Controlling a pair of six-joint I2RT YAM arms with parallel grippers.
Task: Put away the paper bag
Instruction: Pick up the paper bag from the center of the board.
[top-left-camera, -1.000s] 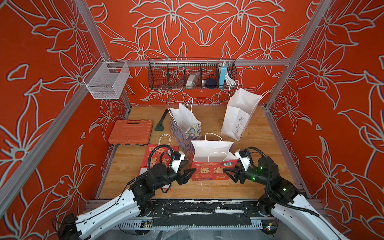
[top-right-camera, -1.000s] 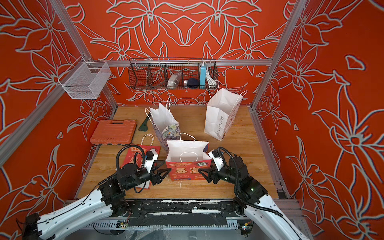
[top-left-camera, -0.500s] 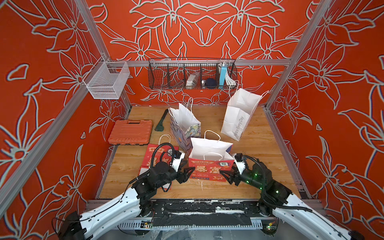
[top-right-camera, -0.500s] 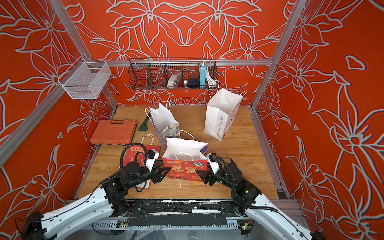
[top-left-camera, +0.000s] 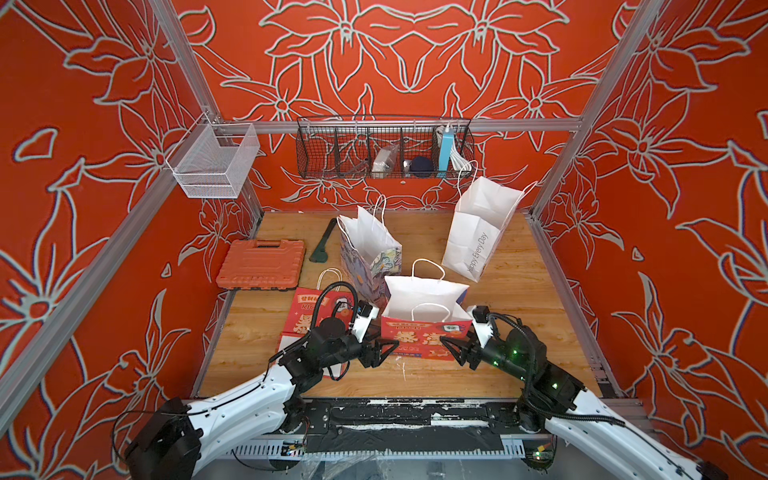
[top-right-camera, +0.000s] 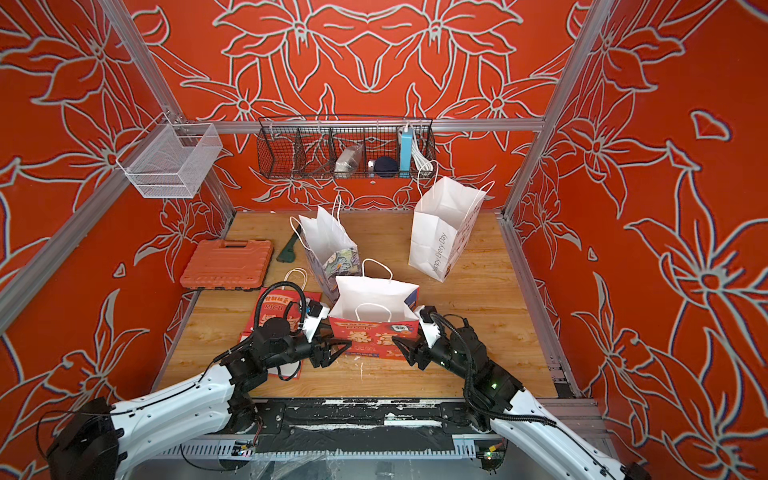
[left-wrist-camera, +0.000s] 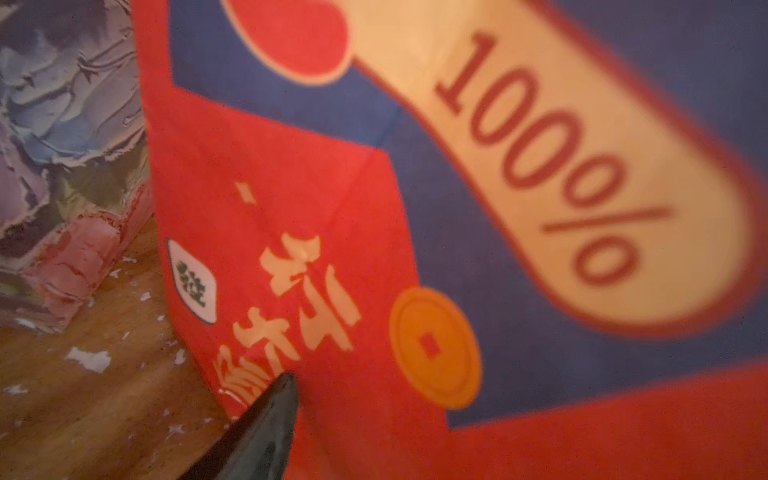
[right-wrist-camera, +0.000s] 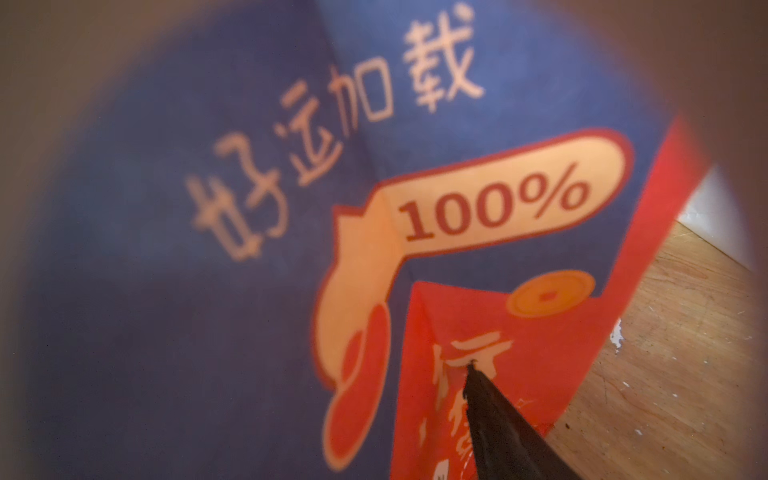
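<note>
Both arms have closed in on the red-and-blue printed paper bag (top-left-camera: 419, 340), upright again at the near middle of the wooden bench (top-left-camera: 519, 332) after a brief tilt. That suggests the squeeze to fold it flat is about to begin. The left hand (top-left-camera: 385, 352), jaws apart, rests one fingertip (left-wrist-camera: 274, 399) on the bag's left side. The right hand (top-left-camera: 452, 351), likewise spread, touches the right side with a fingertip (right-wrist-camera: 484, 390). Neither clamps it.
</note>
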